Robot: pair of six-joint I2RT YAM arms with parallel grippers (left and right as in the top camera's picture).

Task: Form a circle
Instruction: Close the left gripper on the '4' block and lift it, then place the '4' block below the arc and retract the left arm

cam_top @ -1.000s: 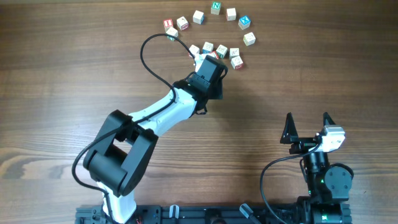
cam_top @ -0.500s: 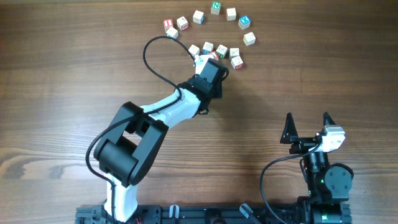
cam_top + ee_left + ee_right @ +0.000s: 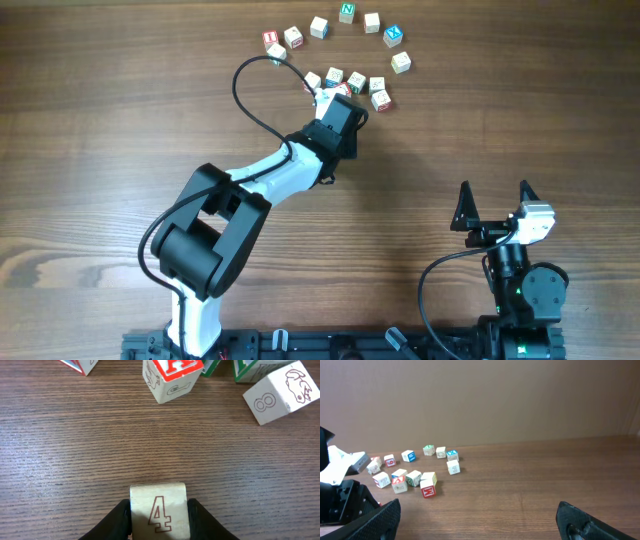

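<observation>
The circle's pieces are small pale wooden letter cubes. Several of them stand in an arc (image 3: 347, 13) at the far side of the table, and a loose cluster (image 3: 356, 82) lies just inside it. My left gripper (image 3: 326, 98) sits at the cluster's near left edge, shut on a cube marked 4 (image 3: 158, 505), which rests between the black fingers (image 3: 120, 517) low over the wood. Ahead of it lie a red-A cube (image 3: 170, 377) and a cube marked 8 (image 3: 280, 392). My right gripper (image 3: 495, 205) stands open near the front right, nothing between its fingers (image 3: 382, 517).
The left arm's black cable (image 3: 250, 95) loops over the table left of the cluster. The brown wooden table (image 3: 120, 130) stretches bare to the left and between the two arms. From the right wrist view the cubes (image 3: 412, 477) lie far off at the left.
The left arm's elbow has swung forward and to the right. Its gripper has stayed by the cluster with the 4 cube. The right arm has not moved.
</observation>
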